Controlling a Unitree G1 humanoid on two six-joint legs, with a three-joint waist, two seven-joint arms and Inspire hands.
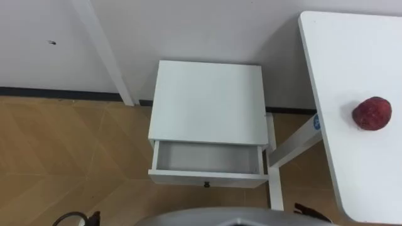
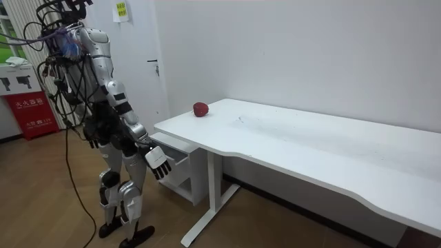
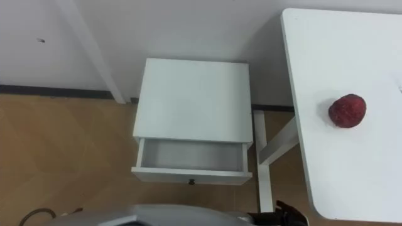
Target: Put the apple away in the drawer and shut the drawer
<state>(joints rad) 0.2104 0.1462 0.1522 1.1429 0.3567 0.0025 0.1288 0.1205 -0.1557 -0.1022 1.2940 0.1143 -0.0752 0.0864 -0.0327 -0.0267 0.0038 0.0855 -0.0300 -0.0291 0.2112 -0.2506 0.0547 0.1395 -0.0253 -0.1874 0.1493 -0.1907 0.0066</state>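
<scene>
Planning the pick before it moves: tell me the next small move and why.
Probably reach the right hand toward the apple. It lies untouched on the white table at the robot's right, while the drawer already stands open with nothing visible inside.

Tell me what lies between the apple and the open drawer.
In the left eye view, from the apple toward the drawer: bare top of the table, then the table's leg over a strip of wooden floor. Nothing else lies there.
</scene>
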